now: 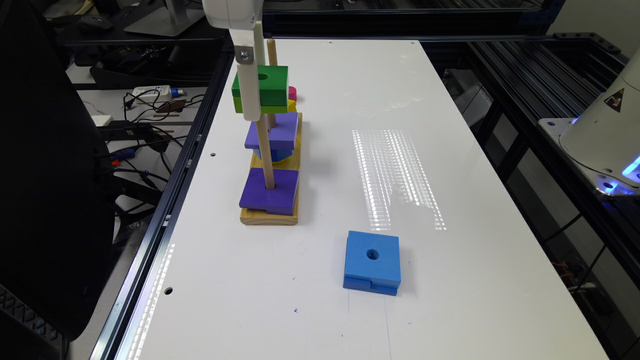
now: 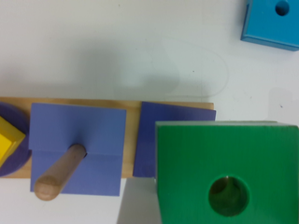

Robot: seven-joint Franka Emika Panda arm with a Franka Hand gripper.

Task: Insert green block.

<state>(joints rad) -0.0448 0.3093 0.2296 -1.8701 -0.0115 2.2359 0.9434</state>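
The green block [image 1: 272,87], dark green over lime with a round centre hole, hangs in the air above the wooden peg base [image 1: 270,217], and my gripper [image 1: 252,107] is shut on it. In the wrist view the green block [image 2: 224,163] sits close to the camera, over the purple block [image 2: 152,135] at the end of the base. Something dim and brownish shows through its hole. The near peg [image 1: 266,155] rises through a purple block [image 1: 270,192].
A second purple block [image 1: 274,131] sits on the middle peg [image 2: 58,175], with blue, yellow and pink pieces behind it. A blue square block [image 1: 372,262] with a hole lies on the white table [image 1: 450,300] toward the exterior view's right. Cables run along the table's left edge.
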